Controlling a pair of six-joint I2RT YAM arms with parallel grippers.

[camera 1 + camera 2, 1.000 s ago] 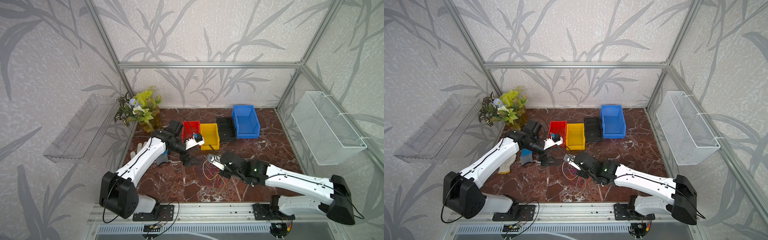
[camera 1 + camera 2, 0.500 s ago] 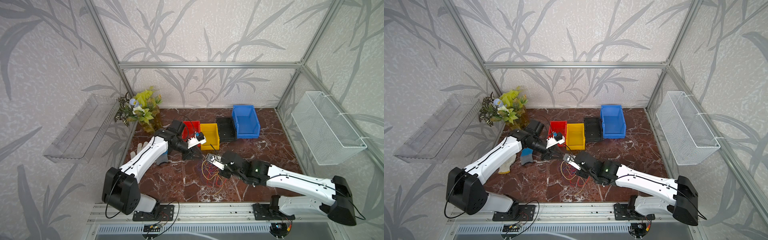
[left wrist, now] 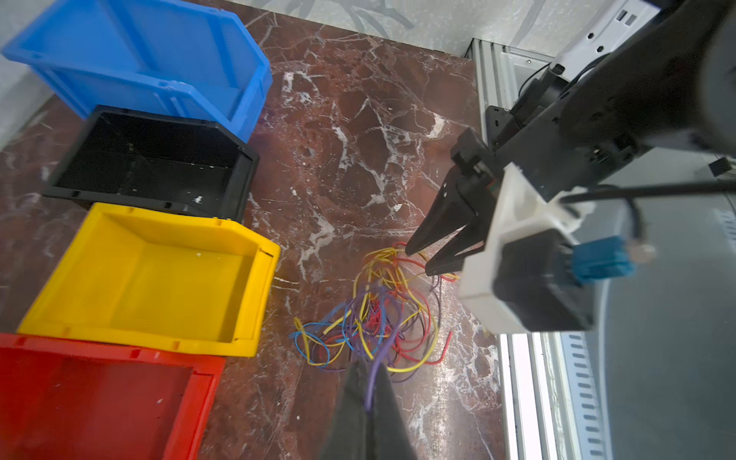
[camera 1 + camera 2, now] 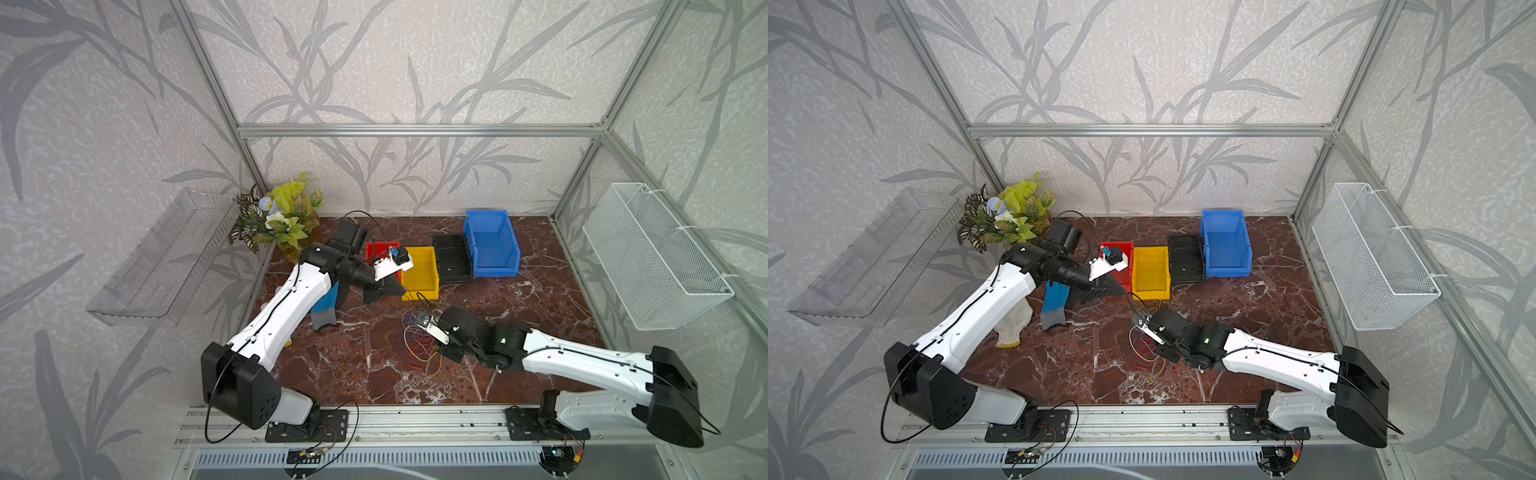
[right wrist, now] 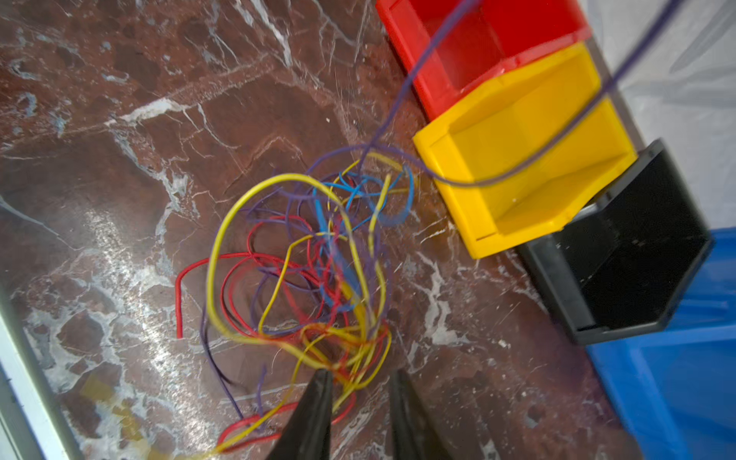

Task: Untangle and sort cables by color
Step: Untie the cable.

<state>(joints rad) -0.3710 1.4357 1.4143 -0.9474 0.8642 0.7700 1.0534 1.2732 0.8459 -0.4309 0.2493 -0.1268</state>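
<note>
The cables (image 4: pixel 419 345) lie in a red, yellow, blue and purple tangle on the marble floor (image 4: pixel 1144 353), just in front of the yellow bin. My left gripper (image 3: pixel 368 364) is shut on a purple cable (image 3: pixel 374 374), near the front of the red bin (image 4: pixel 386 289). That purple cable (image 5: pixel 436 32) curves slackly up out of the tangle. My right gripper (image 5: pixel 360 374) stands open low over the near edge of the pile, with yellow and red strands lying loose between its fingers (image 3: pixel 418 261).
Red (image 4: pixel 374 249), yellow (image 4: pixel 419 295), black (image 4: pixel 451 241) and blue (image 4: pixel 492 272) bins stand in a row behind the tangle. A blue-grey glove (image 4: pixel 324 307) lies beside my left arm. A plant (image 4: pixel 282 216) fills the back left corner, and a wire basket (image 4: pixel 656 257) hangs on the right wall.
My left gripper closed on the purple cable and pulled back towards the red bin, drawing the strand out. The right gripper's jaws have parted over the pile.
</note>
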